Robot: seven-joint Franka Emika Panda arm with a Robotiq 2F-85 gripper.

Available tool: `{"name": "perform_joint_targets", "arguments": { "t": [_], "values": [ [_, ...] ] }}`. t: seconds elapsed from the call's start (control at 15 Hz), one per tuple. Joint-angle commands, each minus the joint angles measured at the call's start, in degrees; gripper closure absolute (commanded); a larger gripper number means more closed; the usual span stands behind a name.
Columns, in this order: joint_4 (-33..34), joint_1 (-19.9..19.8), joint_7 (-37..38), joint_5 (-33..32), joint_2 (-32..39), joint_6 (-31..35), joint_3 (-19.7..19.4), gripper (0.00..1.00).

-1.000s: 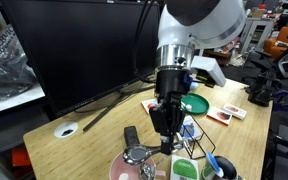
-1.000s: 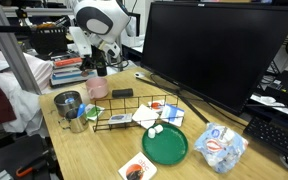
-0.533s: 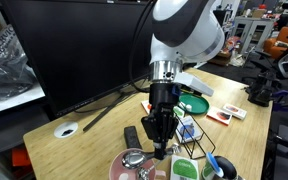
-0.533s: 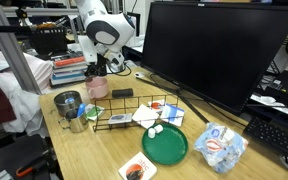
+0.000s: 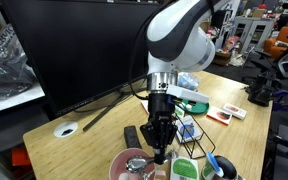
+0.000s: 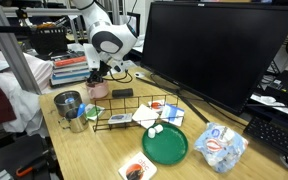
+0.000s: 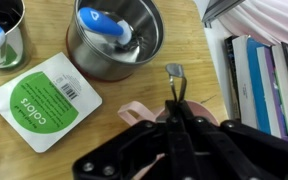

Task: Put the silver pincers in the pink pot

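The scene is a busy lab or office under even indoor light, where a light wooden table (image 5: pixel 84 140) (image 6: pixel 89 152) with a round cable grommet (image 5: pixel 66 129) carries a large black monitor (image 5: pixel 74 50) (image 6: pixel 214 50) on a slanted stand. In an exterior view, a metal frame (image 6: pixel 12 70) stands at the table's far end beside a stack of books (image 6: pixel 69 72), and a black keyboard (image 6: pixel 280 135) lies on a neighbouring desk. In an exterior view, dark office chairs (image 5: pixel 274 80) and cluttered workbenches fill the room behind the table.
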Motion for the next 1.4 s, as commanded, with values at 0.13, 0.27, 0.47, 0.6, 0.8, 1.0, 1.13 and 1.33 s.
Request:
{"name": "perform_joint_targets", "arguments": {
  "t": [0.13,0.27,0.47,0.6,0.8,1.0,1.13,1.33],
  "values": [
    [2.4,-0.5,3.7,-3.7,1.6,-1.1,0.3,0.91],
    [2.9,-0.7,4.3,-4.3,1.6,-1.9,0.5,0.66],
    [3.5,-0.6,4.7,-5.1,1.1,-2.0,0.7,0.52],
    [3.8,-0.7,4.5,-5.6,0.8,-2.0,0.9,0.38],
    [3.6,-0.7,3.9,-5.2,1.0,-0.5,1.2,0.41],
    [3.7,-0.7,3.9,-5.3,0.9,-0.6,1.2,0.30],
    [3.7,-0.7,3.9,-5.3,0.9,-0.6,1.2,0.30],
    [3.7,-0.7,3.9,-5.3,0.9,-0.6,1.2,0.30]
  ]
}}
